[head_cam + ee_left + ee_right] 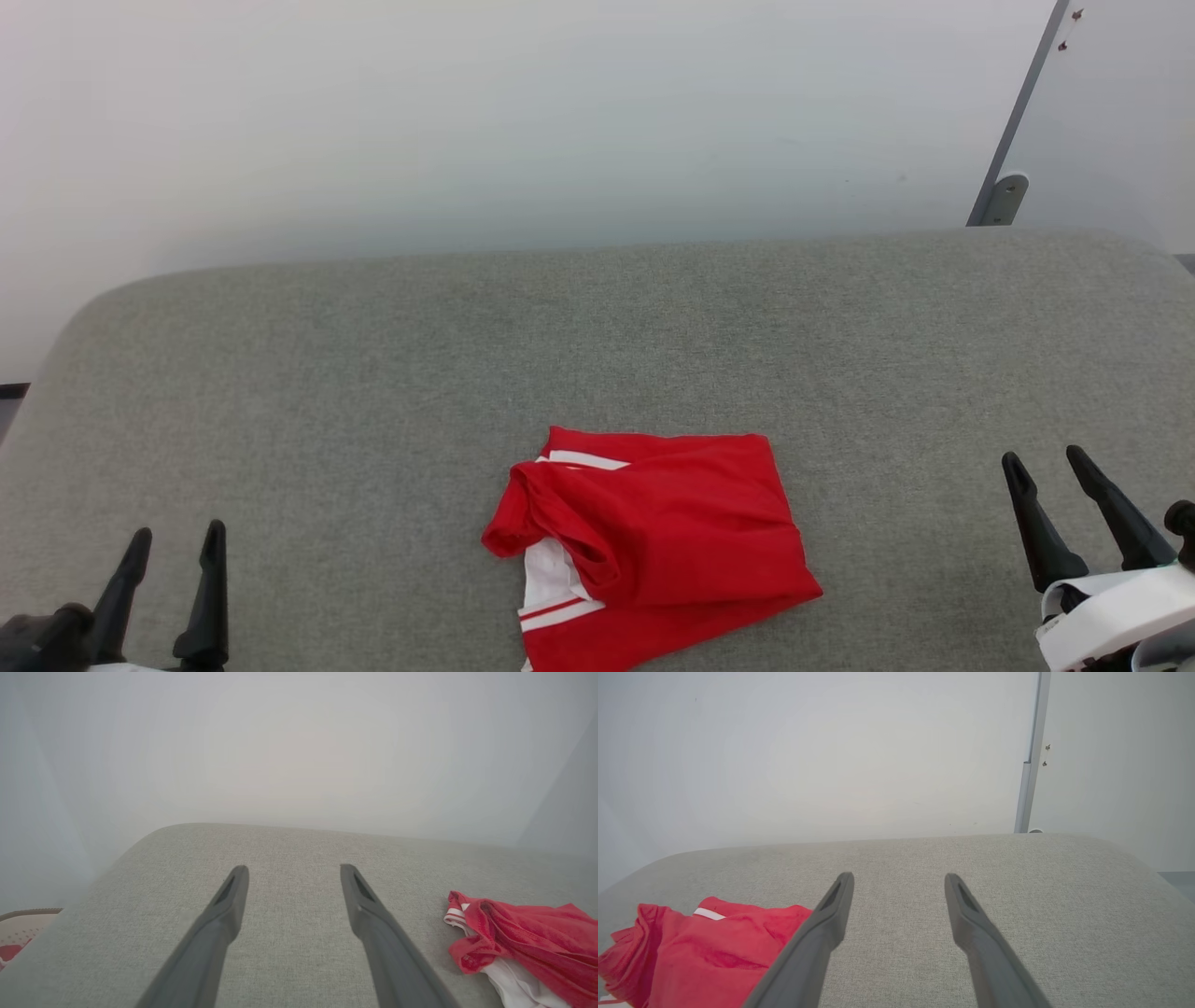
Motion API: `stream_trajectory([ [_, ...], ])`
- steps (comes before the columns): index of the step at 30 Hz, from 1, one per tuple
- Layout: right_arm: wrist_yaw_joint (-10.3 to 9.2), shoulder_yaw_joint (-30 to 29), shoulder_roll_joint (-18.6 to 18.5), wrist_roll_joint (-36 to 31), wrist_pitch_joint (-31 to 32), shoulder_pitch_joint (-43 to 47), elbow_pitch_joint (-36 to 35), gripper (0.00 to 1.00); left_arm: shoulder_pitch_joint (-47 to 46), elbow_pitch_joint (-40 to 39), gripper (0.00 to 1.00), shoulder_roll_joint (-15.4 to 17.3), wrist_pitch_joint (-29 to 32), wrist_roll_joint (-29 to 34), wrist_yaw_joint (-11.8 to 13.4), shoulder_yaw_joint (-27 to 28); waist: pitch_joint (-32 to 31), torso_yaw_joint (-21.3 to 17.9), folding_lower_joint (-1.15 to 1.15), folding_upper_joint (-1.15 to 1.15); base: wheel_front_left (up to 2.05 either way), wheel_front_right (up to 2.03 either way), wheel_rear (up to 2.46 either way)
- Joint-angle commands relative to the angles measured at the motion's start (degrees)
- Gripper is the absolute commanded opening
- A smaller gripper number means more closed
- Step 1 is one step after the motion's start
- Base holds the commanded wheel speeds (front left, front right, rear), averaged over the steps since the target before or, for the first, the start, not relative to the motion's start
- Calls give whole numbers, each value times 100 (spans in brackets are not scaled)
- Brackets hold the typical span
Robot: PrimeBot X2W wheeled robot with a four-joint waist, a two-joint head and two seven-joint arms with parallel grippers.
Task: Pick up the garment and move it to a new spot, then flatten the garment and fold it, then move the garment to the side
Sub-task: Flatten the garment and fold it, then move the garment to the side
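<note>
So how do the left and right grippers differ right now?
In the head view the left gripper sits low, near the bottom edge; the right gripper reaches further up the grey cushion. Left's fingers lean right, right's lean left. Both are open, empty and apart from the garment between them.

We logged a grey fabric surface (373, 373) against a pale wall (467, 112), a grey post (1023, 98) far right, and a beige basket (21, 928) beside the surface's left edge.

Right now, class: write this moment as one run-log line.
garment: rumpled on grey pad | left gripper: open, empty, apart from garment | right gripper: open, empty, apart from garment
</note>
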Motion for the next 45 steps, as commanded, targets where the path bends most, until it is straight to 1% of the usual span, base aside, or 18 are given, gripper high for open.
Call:
stream_trajectory([
  [1, -10, -30, 22, -34, -25, 67, -30, 100, -6, -8, 100, 20, 3, -61, -11, -25, 1, -1, 0, 0, 0, 0, 0],
  [6, -10, 12, 28, -40, -26, 100, -19, 100, -37, 35, 100, 75, 3, -79, -11, -106, 0, 49, 0, 0, 0, 0, 0],
  [11, -10, 211, 48, 37, 60, 20, 20, 100, -76, 66, 100, 91, 3, -96, -11, -146, -4, 233, 0, 0, 0, 0, 0],
  [16, -10, 478, 86, 160, 312, -159, 81, 100, -62, 63, 100, 46, 3, -70, -11, -133, 12, 541, 0, 0, 0, 0, 0],
  [22, -10, 804, 122, 305, 765, -398, 287, 100, -37, 32, 100, 4, 3, -117, -11, -161, 77, 996, 0, 0, 0, 0, 0],
  [28, -10, 993, 115, 475, 1377, -626, 715, 100, -116, 38, 100, 3, 3, -180, -11, -275, 271, 1396, 0, 0, 0, 0, 0],
  [32, -10, 1005, 137, 585, 1848, -790, 1012, 100, -195, 53, 100, -13, 3, -240, -12, -308, 411, 1549, 0, 0, 0, 0, 0],
  [37, -10, 1038, 156, 611, 2520, -1020, 1353, 100, -290, 88, 100, -49, 3, -312, -12, -363, 584, 1648, 0, 0, 0, 0, 0],
  [45, -11, 1068, 477, 945, 3753, -1253, 1869, 100, -458, 150, 100, -85, 3, -354, -12, -459, 759, 1696, 0, 0, 0, 0, 0],
])
